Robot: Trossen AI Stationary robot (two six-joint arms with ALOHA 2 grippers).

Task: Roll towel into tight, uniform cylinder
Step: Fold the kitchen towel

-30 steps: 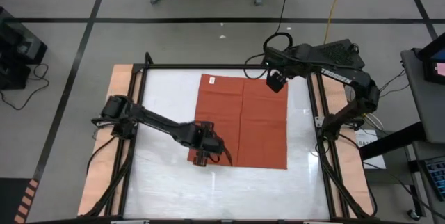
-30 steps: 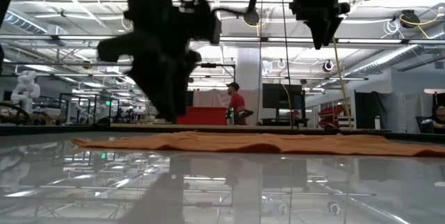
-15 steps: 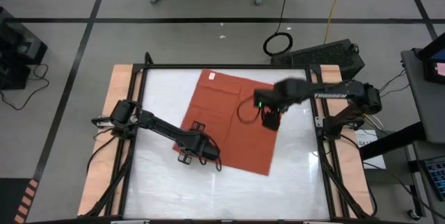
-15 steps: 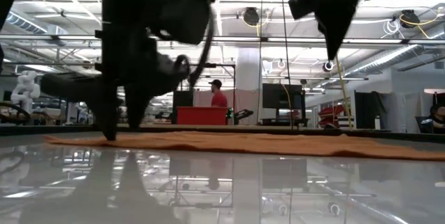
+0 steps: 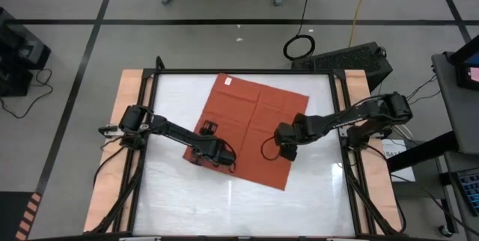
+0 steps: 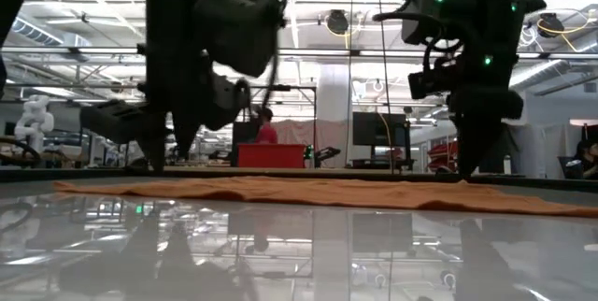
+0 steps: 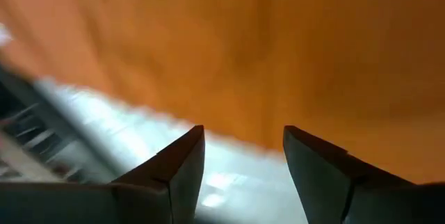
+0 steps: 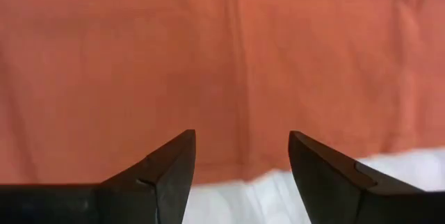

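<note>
The rust-orange towel [image 5: 251, 125] lies spread flat and turned askew on the white tabletop [image 5: 172, 196]; it shows as a low strip in the low view [image 6: 308, 192]. My left gripper [image 5: 203, 150] is low at the towel's left edge, open and empty. Its view shows the towel [image 7: 278, 43] ahead, with the towel's edge and bare table between the fingers. My right gripper [image 5: 288, 145] is low over the towel's right side, open and empty. Its view shows the towel [image 8: 208, 57] and the towel's edge by the fingertips. In the low view, the left gripper [image 6: 154, 156] and right gripper [image 6: 467, 163] reach down to the cloth.
A small white label [image 5: 228, 82] sits at the towel's far corner. A black frame [image 5: 239, 72] and wooden side boards [image 5: 112, 151] bound the table. A dark case [image 5: 352, 58] lies beyond the back right corner. A person in red [image 6: 264, 133] stands far behind.
The towel has been turned and dragged left from square to askew. The right arm came from the back corner down to the towel's right side. The left gripper shifted left along the towel's edge.
</note>
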